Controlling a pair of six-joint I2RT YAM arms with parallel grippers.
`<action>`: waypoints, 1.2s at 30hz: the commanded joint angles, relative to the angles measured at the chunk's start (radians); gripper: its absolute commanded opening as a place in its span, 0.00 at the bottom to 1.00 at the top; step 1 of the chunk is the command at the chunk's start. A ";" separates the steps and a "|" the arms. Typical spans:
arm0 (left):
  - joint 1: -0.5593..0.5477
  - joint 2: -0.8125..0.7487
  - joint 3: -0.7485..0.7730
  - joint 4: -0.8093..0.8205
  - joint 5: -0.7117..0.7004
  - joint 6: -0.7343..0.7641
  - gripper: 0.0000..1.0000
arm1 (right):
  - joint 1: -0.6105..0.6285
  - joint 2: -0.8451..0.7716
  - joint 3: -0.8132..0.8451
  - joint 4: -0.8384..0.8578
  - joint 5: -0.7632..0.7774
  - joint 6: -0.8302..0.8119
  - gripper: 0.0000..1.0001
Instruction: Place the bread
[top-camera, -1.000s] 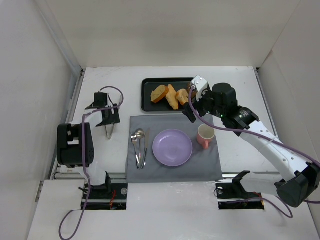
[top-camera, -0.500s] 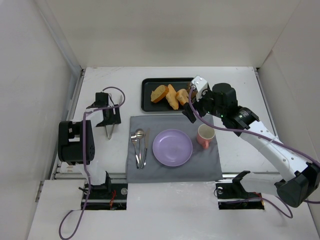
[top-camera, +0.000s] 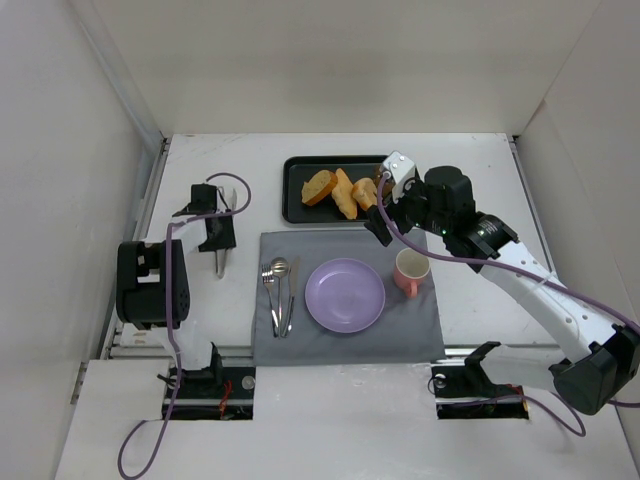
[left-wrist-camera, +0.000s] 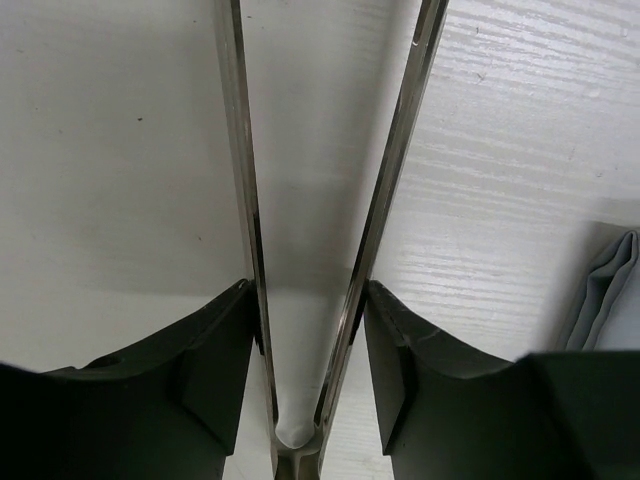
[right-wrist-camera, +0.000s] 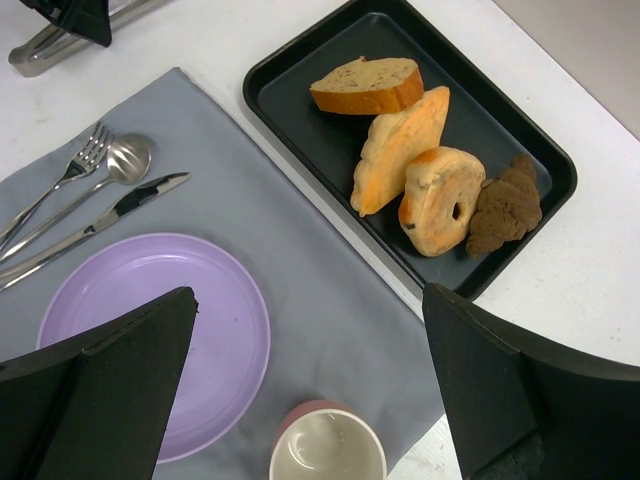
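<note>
Currently the bread (right-wrist-camera: 367, 85) (top-camera: 319, 186) lies at the left end of a black tray (right-wrist-camera: 320, 140) (top-camera: 296, 205) at the far side of the white table (top-camera: 470, 170), its cut face pale golden and its crust darker, with nothing gripping it. Just beside it to the right is a narrower golden piece (right-wrist-camera: 400, 148), then a ring-shaped piece (right-wrist-camera: 440, 200) touching that one, and a dark brown lumpy piece (right-wrist-camera: 505, 205) at the tray's right end. The right gripper (right-wrist-camera: 308, 300) (top-camera: 378, 215) hovers above the near right part of the tray and the far edge of the grey mat (right-wrist-camera: 250, 190), its black fingers (right-wrist-camera: 120, 370) spread wide with nothing between them. On the mat, nearer than the tray, sits a purple plate (right-wrist-camera: 150, 300) (top-camera: 345, 295), bare on top, with a pink cup (right-wrist-camera: 328, 445) (top-camera: 411, 270) just to its right, and a fork (right-wrist-camera: 75, 170), spoon (right-wrist-camera: 125, 160) and knife (right-wrist-camera: 120, 205) lying side by side to its left. Well apart from all this, off the mat's left edge, the left gripper (left-wrist-camera: 307, 300) (top-camera: 218, 238) hangs low over the table with its fingers (left-wrist-camera: 215, 370) pressed against the outer sides of a pair of metal tongs (left-wrist-camera: 395, 180) (top-camera: 218, 262), near the hinged end. The two tong arms run out from the wrist with a gap between them.
</note>
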 joint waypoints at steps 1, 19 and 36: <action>0.003 -0.047 0.032 -0.010 0.016 -0.006 0.42 | 0.009 -0.022 0.029 0.020 -0.014 -0.008 1.00; -0.080 -0.417 0.065 -0.021 0.239 -0.053 0.37 | 0.009 -0.012 0.020 0.030 0.025 -0.008 1.00; -0.442 -0.342 0.238 -0.091 0.099 0.060 0.36 | 0.009 -0.041 0.001 0.069 0.123 -0.008 1.00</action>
